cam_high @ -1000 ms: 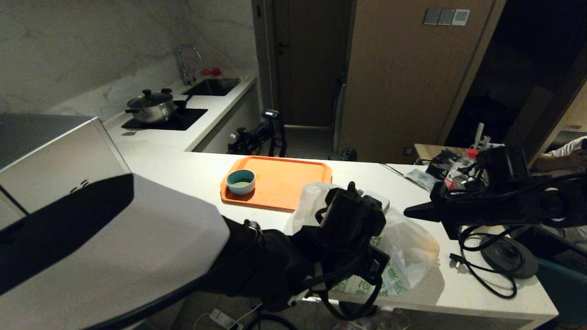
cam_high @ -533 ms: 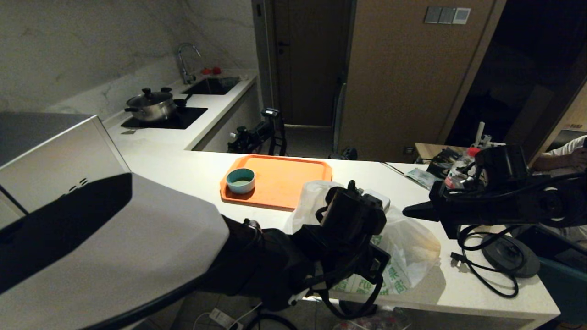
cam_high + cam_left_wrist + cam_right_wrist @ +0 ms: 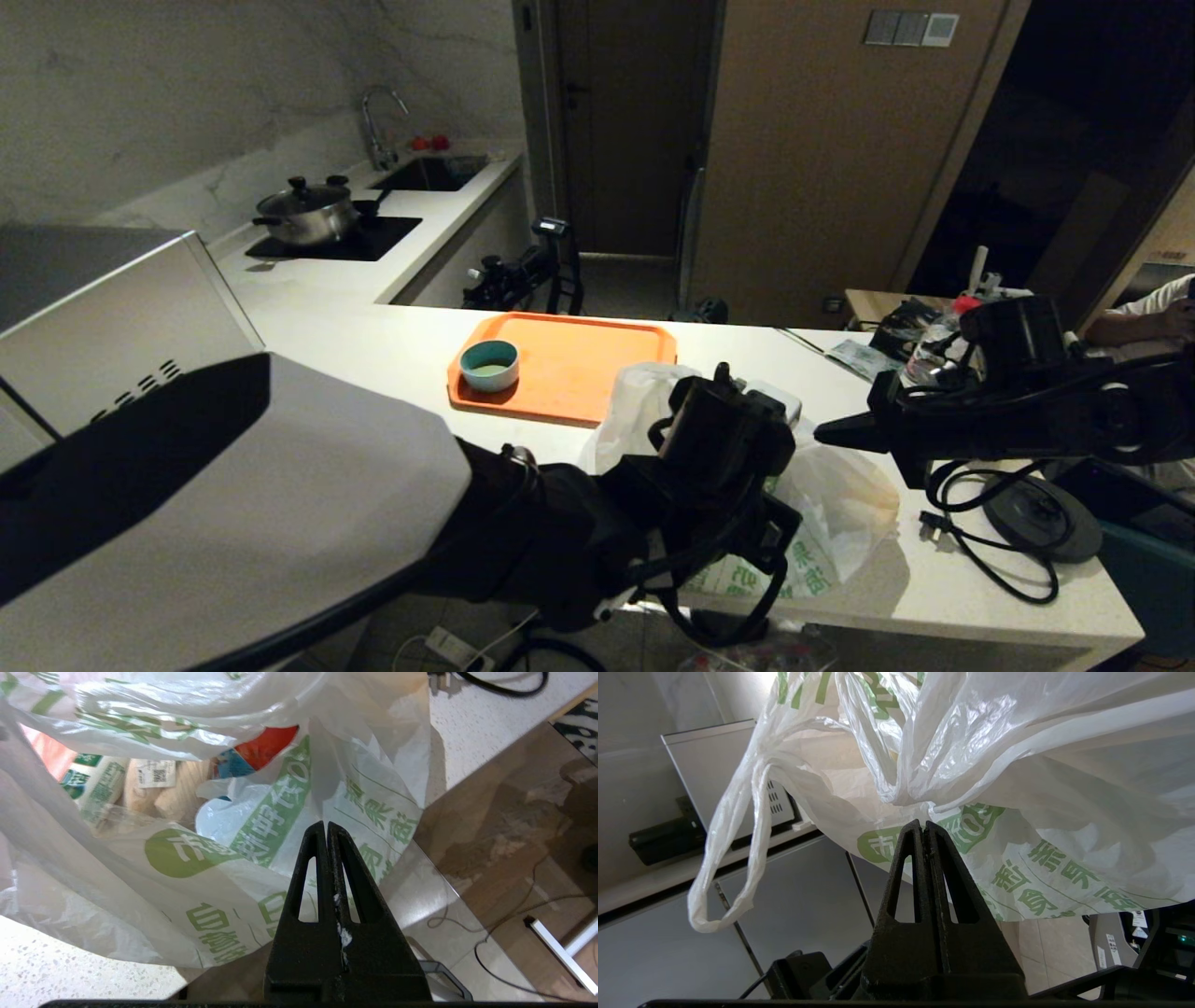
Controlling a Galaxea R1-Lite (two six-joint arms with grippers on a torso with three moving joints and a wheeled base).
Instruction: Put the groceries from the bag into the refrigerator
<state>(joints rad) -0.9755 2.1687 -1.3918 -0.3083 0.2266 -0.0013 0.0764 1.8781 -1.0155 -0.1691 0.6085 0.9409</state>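
Both of my arms sit at the bag (image 3: 831,523), which lies on the white counter (image 3: 392,355) at its near edge, just this side of the orange tray (image 3: 569,369) with its teal bowl (image 3: 490,366). From my head, my left gripper (image 3: 747,551) is down at the bag's near side, mostly hidden behind its own wrist, and my right gripper (image 3: 826,431) points at the bag from the right, level with its top. No refrigerator shows in this view that I can be sure of (only a silver box with vent slots (image 3: 121,327) to my left).

Through my left wrist, the left gripper (image 3: 327,828) has its jaws pressed together on nothing, the tip just short of the green-printed plastic. Behind the film I make out the groceries (image 3: 154,788): a green-labelled bottle, pale beige lumps, something red.

Through my right wrist, the right gripper (image 3: 924,826) is closed on a pinch of the bag's plastic, its tip right under a gathered fold, with a tie handle (image 3: 733,849) drooping loose beside it. I judge I'm placed on both sides so as to spread the mouth; nothing is out yet.
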